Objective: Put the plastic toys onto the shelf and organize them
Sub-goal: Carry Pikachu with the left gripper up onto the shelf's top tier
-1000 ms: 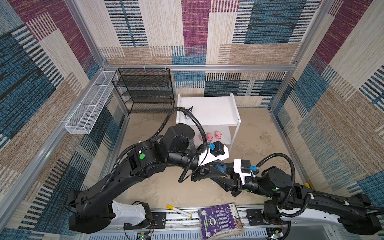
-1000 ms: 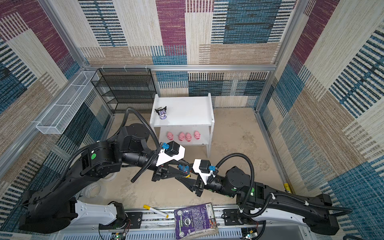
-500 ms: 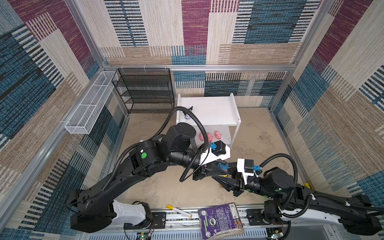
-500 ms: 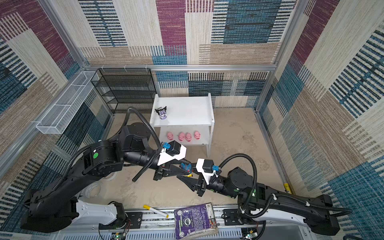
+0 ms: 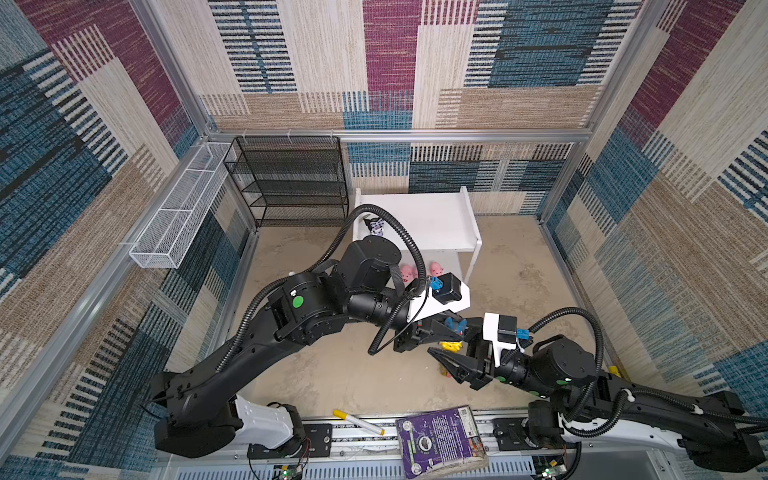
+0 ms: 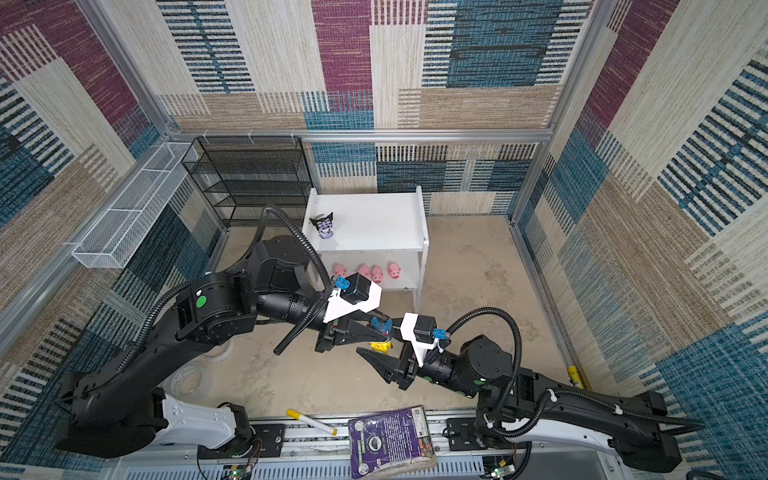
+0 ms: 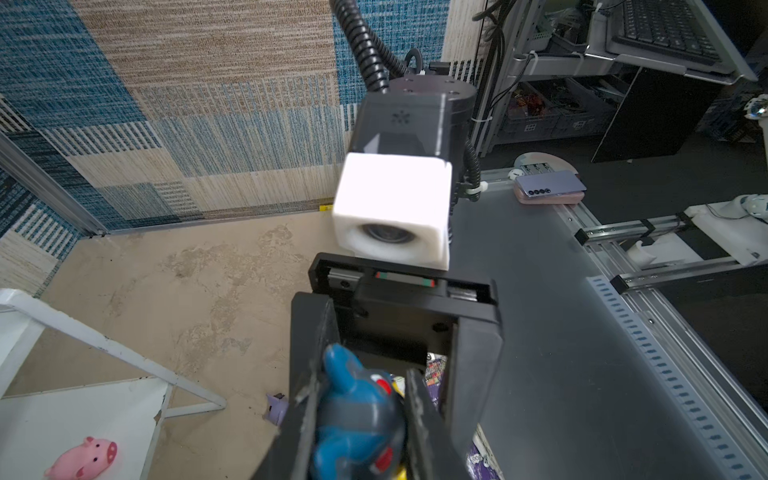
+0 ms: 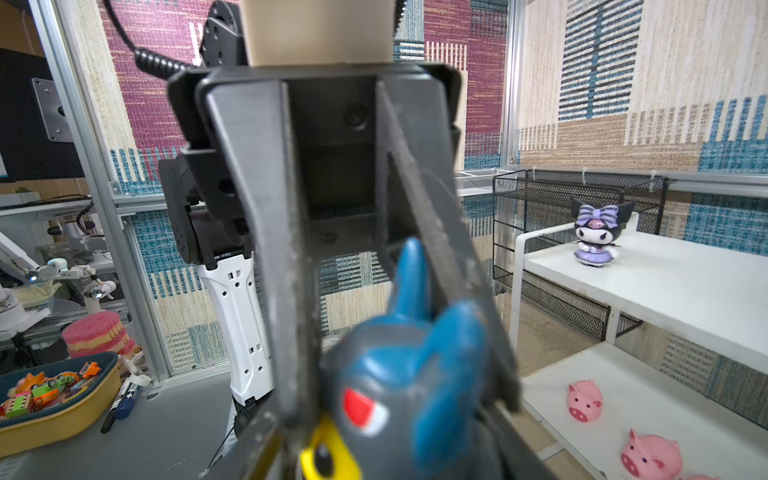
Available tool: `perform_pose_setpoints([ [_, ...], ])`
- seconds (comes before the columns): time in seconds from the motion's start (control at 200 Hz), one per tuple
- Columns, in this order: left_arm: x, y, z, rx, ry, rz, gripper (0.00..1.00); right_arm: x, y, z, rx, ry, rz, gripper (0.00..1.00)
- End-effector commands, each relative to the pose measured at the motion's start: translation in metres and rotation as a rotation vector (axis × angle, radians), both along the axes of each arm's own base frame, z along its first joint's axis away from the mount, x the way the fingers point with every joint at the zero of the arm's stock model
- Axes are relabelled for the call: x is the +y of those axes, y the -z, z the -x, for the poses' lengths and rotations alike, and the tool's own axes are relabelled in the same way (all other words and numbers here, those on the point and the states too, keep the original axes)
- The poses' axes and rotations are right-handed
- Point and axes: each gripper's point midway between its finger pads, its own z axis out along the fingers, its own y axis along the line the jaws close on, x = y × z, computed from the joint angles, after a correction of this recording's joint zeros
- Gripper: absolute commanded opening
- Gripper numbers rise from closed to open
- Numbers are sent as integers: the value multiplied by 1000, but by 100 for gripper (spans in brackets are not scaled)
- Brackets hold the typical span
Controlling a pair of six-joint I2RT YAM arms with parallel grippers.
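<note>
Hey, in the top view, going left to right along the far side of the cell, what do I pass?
White wire basket → black mesh rack → white shelf.

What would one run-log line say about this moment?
stage: handover | left fingers: shut on blue-hooded toy | right fingers: open around it | shelf: four pink pigs below, black-purple figurine on top

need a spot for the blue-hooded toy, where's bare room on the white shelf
Top board: bare from the black-purple figurine across to the opposite side panel. Lower board: front crowded by four pigs in a row.
</note>
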Motion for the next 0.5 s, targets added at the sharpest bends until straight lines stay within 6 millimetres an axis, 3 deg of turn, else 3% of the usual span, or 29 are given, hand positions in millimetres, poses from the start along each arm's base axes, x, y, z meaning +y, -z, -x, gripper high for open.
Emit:
perform_pose_setpoints([
  [0.0,-1,-1,-2,11,-9,-4,7,-5,-5,-3,-7,28,-22,72],
  [0.496,-12,-16,-45,-186,-141,47,4,-29,17,-18,71,139,-1,87],
])
